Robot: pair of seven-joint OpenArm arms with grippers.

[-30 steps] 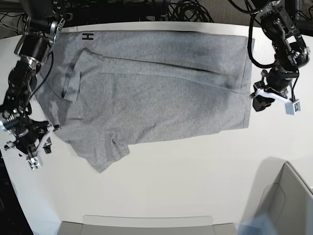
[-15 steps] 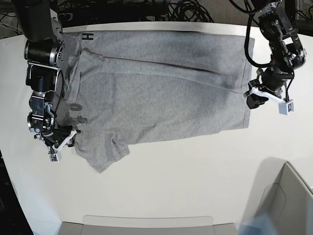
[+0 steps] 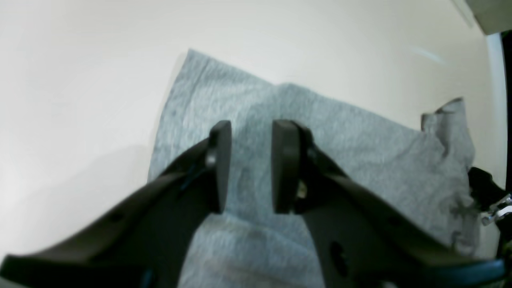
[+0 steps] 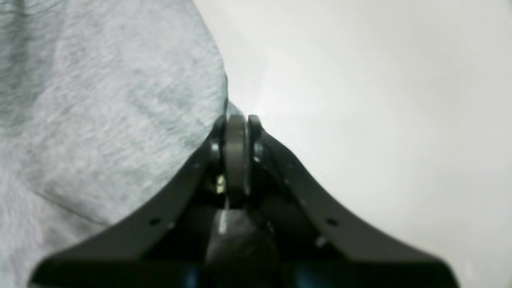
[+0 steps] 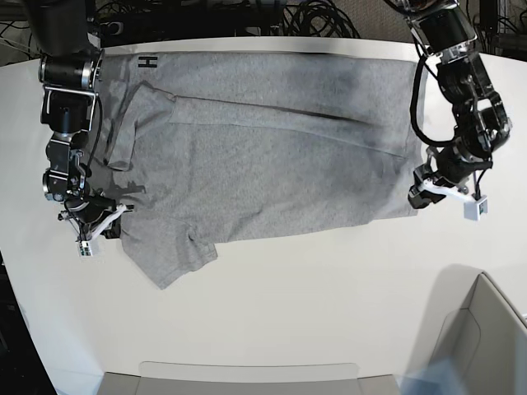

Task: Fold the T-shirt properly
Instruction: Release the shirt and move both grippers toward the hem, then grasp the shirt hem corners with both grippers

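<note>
The heather-grey T-shirt lies spread flat on the white table, with a bit of black lettering showing at its far left corner. My right gripper is at the shirt's left edge by the lower sleeve. In the right wrist view its jaws are shut, and seem to pinch the edge of the cloth. My left gripper is at the shirt's lower right corner. In the left wrist view it is open with a narrow gap, over the cloth.
A grey box stands at the front right corner. A grey tray edge runs along the front. Black cables lie behind the table's far edge.
My right gripper has come down to the shirt's left edge. My left gripper has moved down and inward to the shirt's lower right corner.
</note>
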